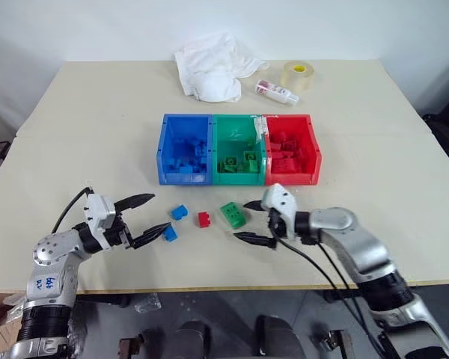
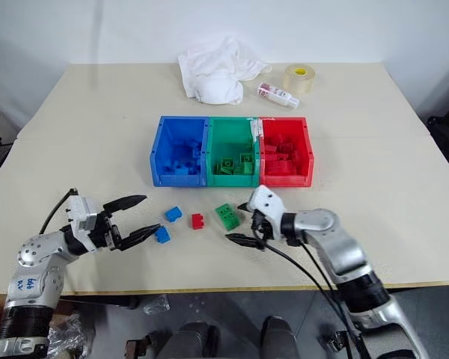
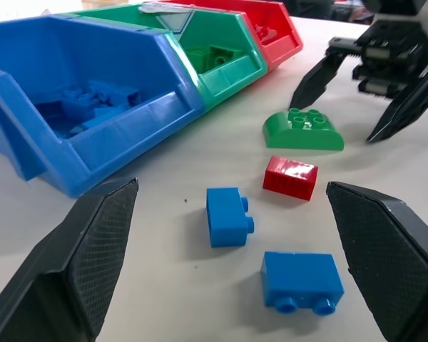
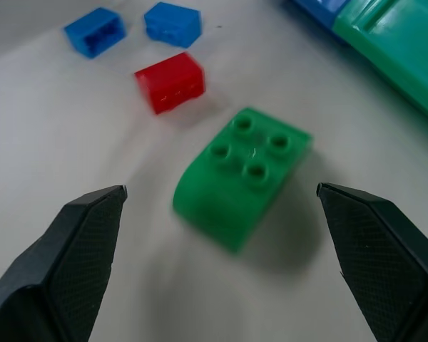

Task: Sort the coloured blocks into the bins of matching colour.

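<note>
— Bins [image 1: 239, 120] first: where do they sit, and what lies near them?

— Three joined boxes stand mid-table [image 1: 404, 224]: blue [image 1: 184, 149], green [image 1: 237, 149] and red [image 1: 292, 149], in that order from the robot's left, each already holding bricks of its own colour. On the robot's side of the bins four blocks lie loose on the tabletop: a green block [image 1: 233, 215] just before the green bin, a red block [image 1: 203, 219] beside it, and two blue blocks, one [image 1: 179, 212] before the blue bin and the other [image 1: 170, 234] a little nearer the robot.

— And the claws?

— Both released, holding nothing. The right gripper [image 1: 254, 222] hangs just beside the green block, which lies ahead between its spread fingers in the right wrist view. The left gripper [image 1: 150, 217] is spread too, its lower fingertip close to the nearer blue block.

— Anything beyond the bins?

— A crumpled white cloth [image 1: 213, 71], a small bottle [image 1: 277, 92] lying on its side, and a tape roll [image 1: 297, 75].
</note>
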`<state>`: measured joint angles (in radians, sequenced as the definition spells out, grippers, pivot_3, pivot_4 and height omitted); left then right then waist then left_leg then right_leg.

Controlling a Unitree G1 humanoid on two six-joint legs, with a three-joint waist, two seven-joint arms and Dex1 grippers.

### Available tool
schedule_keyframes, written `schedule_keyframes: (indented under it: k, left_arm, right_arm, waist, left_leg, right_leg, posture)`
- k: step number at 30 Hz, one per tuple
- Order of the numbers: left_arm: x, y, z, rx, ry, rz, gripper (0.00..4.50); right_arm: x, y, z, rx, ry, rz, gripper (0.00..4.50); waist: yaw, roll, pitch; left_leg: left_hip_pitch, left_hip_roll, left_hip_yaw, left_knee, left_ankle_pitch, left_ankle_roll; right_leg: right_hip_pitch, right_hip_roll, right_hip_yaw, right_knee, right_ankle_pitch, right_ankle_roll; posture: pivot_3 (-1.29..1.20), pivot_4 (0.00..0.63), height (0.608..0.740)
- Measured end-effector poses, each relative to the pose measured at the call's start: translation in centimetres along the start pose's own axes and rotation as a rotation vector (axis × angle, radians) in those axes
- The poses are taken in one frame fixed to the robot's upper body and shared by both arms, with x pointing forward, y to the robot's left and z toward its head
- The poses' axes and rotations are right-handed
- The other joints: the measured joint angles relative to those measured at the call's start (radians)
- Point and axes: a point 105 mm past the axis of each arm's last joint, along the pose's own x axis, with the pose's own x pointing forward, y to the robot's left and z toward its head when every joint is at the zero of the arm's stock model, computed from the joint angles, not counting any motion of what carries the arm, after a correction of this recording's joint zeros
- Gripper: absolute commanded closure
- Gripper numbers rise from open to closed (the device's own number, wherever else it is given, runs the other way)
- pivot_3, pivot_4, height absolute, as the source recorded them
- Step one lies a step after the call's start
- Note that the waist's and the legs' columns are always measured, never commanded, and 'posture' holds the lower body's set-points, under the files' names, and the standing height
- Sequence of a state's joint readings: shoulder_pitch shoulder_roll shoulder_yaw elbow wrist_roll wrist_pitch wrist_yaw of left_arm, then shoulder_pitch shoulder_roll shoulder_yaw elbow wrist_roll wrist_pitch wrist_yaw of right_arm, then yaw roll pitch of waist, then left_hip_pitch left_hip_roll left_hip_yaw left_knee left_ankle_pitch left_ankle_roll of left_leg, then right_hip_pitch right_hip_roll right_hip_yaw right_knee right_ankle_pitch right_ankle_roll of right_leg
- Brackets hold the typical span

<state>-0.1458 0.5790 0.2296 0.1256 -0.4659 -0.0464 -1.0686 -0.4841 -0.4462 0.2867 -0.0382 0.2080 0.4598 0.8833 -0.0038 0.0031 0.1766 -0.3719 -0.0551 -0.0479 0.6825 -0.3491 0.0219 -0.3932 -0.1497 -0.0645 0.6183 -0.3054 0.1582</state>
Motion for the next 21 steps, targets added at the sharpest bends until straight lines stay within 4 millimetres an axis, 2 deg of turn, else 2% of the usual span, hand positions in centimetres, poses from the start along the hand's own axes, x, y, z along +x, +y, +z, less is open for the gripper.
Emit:
schedule_keyframes:
  k: [3, 5, 7, 13, 18, 21]
  left_arm:
    - [-0.3, -0.2, -0.1, -0.005, 0.007, 0.014, 0.00]
    - [-0.3, -0.4, 0.0, -0.002, 0.008, 0.016, 0.00]
    - [-0.4, -0.3, -0.1, -0.005, 0.010, 0.024, 0.00]
    - [-0.4, -0.4, 0.0, 0.000, 0.010, 0.030, 0.00]
    - [-0.2, -0.6, 0.2, 0.005, 0.003, 0.026, 0.00]
    - [-0.1, -0.5, 0.4, 0.010, -0.004, 0.025, 0.00]
  right_arm:
    - [1.5, -0.4, 0.2, 0.003, -0.002, -0.018, 0.03]
    - [2.2, -0.4, 0.4, -0.006, -0.010, -0.025, 0.42]
    - [2.5, -0.5, 0.4, -0.013, -0.015, -0.032, 0.96]
    - [2.4, 0.1, 0.2, -0.011, -0.024, -0.016, 2.95]
    - [1.7, 0.1, 0.3, -0.020, -0.018, -0.027, 2.97]
    - [0.8, -0.3, 1.4, -0.038, -0.045, -0.045, 2.97]
  waist:
    - [-0.001, 0.000, 0.000]
    - [-0.001, 0.000, 0.000]
    - [-0.001, 0.000, 0.000]
    - [-0.002, 0.000, 0.000]
    - [-0.001, 0.000, 0.000]
    - [-0.001, 0.000, 0.000]
  left_leg:
    - [0.000, 0.000, 0.000, 0.000, 0.000, 0.000]
    - [0.000, 0.000, 0.000, 0.000, 0.000, 0.000]
    - [0.000, 0.000, -0.001, 0.000, 0.000, 0.000]
    - [0.000, 0.000, -0.001, 0.000, 0.000, 0.000]
    - [0.000, 0.000, 0.000, 0.000, 0.000, 0.000]
    - [0.000, 0.000, 0.000, 0.000, 0.000, 0.000]
  right_leg:
    - [0.000, 0.000, 0.000, 0.001, 0.000, 0.000]
    - [0.000, 0.000, 0.000, 0.001, 0.000, 0.000]
    - [0.000, 0.000, 0.000, 0.002, 0.000, 0.000]
    - [0.000, 0.000, 0.000, 0.002, 0.000, 0.000]
    - [0.000, 0.000, 0.000, 0.002, 0.000, 0.000]
    - [0.000, 0.000, 0.000, 0.002, 0.000, 0.000]
  posture:
    - [0.00, 0.150, 0.740]
    - [0.00, 0.150, 0.740]
    - [0.00, 0.150, 0.740]
    - [0.00, 0.150, 0.740]
    - [0.00, 0.150, 0.740]
    - [0.00, 0.150, 0.740]
